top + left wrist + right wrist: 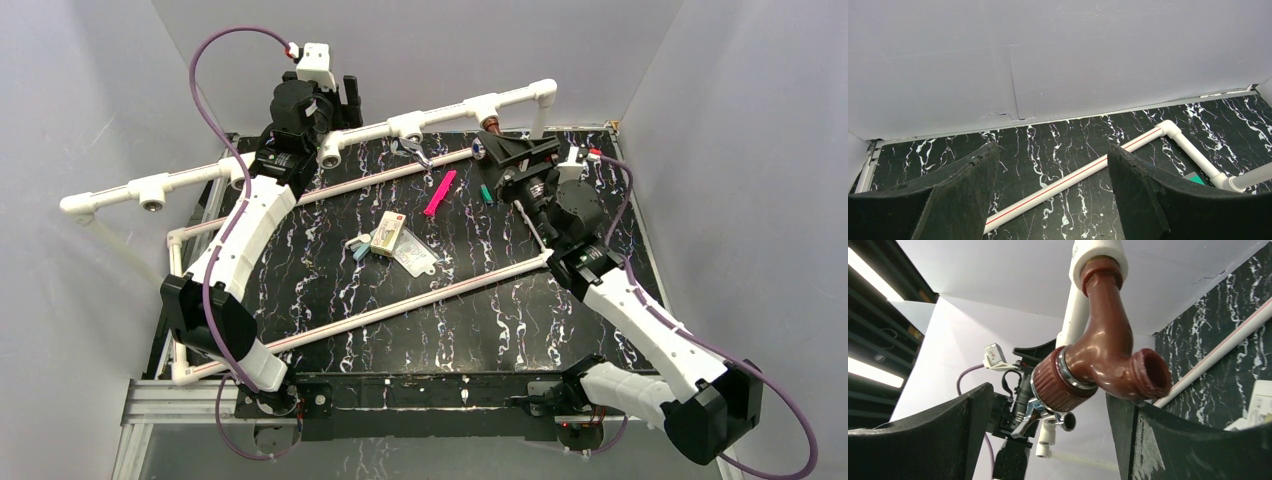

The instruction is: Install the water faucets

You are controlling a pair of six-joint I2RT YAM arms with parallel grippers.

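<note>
The left arm (265,205) and right arm (640,310) each combine white moulded link shells with black joint housings. A purple cable (215,60) loops outboard of each arm, at upper left and lower right. The black gripper fingers (958,200) are broad wedges with rough edges.

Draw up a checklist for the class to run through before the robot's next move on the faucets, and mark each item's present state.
1. Reddish-brown faucet seated in its white tee socket: ok, its collar sits in the socket mouth.
2. How tightly it is screwed in: cannot tell.
3. Right gripper released: ok, open, with the faucet between its fingers but not clamped.
4. Left gripper free: ok, open and empty.
5. Silver faucet installed: not ok, it lies on the table below the pipe.
6. Free socket for it: ok, the open tee beside the left arm looks empty.
</note>
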